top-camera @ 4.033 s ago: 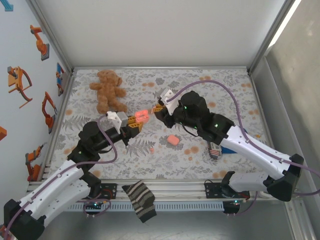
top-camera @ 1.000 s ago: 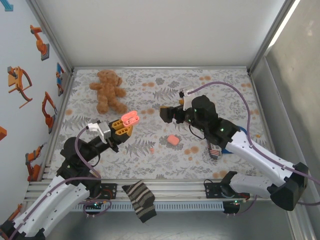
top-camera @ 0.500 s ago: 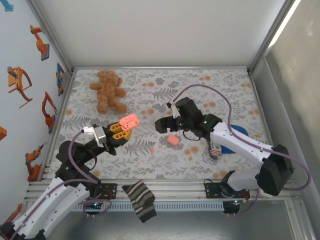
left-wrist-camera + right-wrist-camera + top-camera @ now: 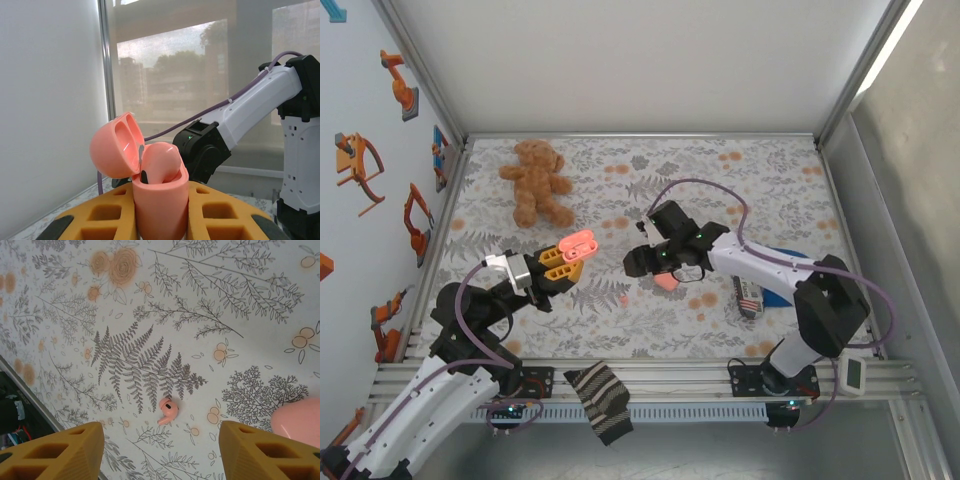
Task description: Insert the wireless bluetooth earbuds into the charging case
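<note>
My left gripper [image 4: 563, 262] is shut on an open salmon-pink charging case [image 4: 577, 243], held above the cloth. In the left wrist view the case [image 4: 161, 202] stands upright between the orange fingers [image 4: 97, 220], its lid [image 4: 114, 145] swung back and one earbud [image 4: 161, 159] sitting in it. A second tiny pink earbud [image 4: 168, 411] lies loose on the floral cloth, also seen in the top view [image 4: 624, 298]. My right gripper [image 4: 636, 264] hovers open above it, and the right wrist view shows the gripper [image 4: 162, 452] with the bud between and just ahead of its fingertips [image 4: 65, 450].
Another closed pink case [image 4: 667, 281] lies on the cloth just right of the right gripper, at the edge of the wrist view [image 4: 298, 422]. A teddy bear [image 4: 535, 182] sits far left. A blue disc [image 4: 790, 275] and a small flag-printed box [image 4: 748, 298] lie right. A striped sock [image 4: 601, 400] hangs over the front rail.
The right arm has come almost straight down to hang over the loose earbud. The left gripper tilted back and moved up and aside with the open case, then held still.
</note>
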### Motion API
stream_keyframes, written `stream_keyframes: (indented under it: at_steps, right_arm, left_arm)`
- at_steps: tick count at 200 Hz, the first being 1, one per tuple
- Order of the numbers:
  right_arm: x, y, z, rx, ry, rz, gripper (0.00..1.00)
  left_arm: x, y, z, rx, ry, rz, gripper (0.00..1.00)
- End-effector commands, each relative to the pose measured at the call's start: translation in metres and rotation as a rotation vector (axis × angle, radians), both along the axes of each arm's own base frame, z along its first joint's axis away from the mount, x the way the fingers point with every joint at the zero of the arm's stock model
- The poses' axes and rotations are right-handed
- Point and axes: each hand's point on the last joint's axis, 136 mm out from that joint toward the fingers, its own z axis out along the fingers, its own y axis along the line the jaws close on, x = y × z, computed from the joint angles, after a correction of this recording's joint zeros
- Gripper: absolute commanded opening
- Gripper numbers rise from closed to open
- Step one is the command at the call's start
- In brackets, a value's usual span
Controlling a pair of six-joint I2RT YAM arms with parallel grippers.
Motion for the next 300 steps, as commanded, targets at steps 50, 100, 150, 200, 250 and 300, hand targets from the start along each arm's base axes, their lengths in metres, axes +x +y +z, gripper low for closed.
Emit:
stream_keyframes:
  at_steps: [50,100,150,200,250,300]
  right_arm:
    - [-0.016,0.032,-0.028,-0.063,0.098,0.025,0.58]
    - [-0.024,0.033,-0.053,-0.197,0.139,0.039,0.53]
    - [-0.030,0.030,-0.071,-0.319,0.143,0.059,0.50]
    - [-0.036,0.040,-0.082,-0.344,0.153,0.094,0.49]
    - [-0.037,0.038,-0.090,-0.391,0.149,0.105,0.47]
    - [-0.039,0.041,-0.097,-0.409,0.157,0.114,0.42]
  left_arm:
    - [-0.006,0.002,0.009,-0.025,-0.022,-0.016,0.05]
    - [-0.005,0.003,0.008,-0.022,-0.018,-0.008,0.05]
    - [-0.005,0.005,0.006,-0.023,-0.013,0.002,0.05]
    - [-0.006,0.006,0.006,-0.021,-0.013,0.007,0.05]
    - [-0.005,0.006,0.006,-0.019,-0.014,0.013,0.06]
    - [-0.005,0.006,0.005,-0.018,-0.011,0.013,0.06]
